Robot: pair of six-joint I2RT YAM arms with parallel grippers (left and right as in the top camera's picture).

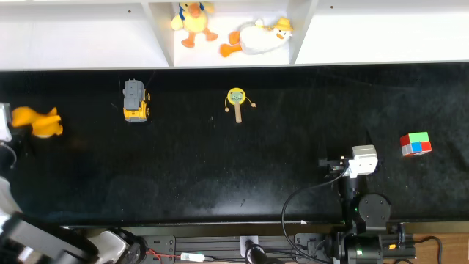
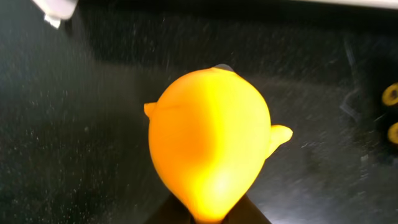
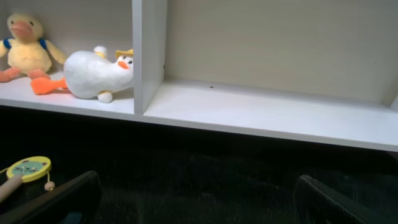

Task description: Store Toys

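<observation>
well, left claw (image 2: 208, 219) grips the orange toy (image 2: 208, 143) at the left edge of the table (image 1: 190, 176) (right claw (image 3: 199, 208) gapes wide).

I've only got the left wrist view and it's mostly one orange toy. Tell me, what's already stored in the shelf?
Observer: Two plush toys are in the middle compartment of the shelf: a yellow duck and a white duck.
Operator: Where over the table is my toy?
Observer: The left gripper holds the orange toy at the far left of the black table.
Operator: What is the right arm doing?
Observer: The right gripper is open with nothing in it, low over the table and facing the shelf.
</observation>
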